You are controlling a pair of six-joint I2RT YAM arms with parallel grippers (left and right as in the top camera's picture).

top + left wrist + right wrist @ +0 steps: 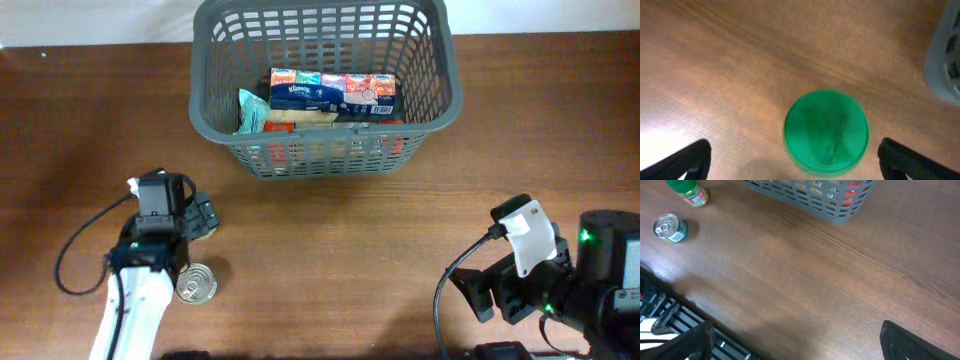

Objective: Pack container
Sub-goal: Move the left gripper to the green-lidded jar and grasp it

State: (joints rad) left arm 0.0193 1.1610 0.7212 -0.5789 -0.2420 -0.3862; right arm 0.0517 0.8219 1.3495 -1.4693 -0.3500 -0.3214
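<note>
Green lid (826, 131) below left gripper (796, 161) | jar (691, 192) label: right wrist only

The brown wooden table (350, 250) carries the grey container (330, 158) on its far side. Nearer, to the left, an upright tin can (197, 284) stands near a green-lidded jar (826, 131).
</note>
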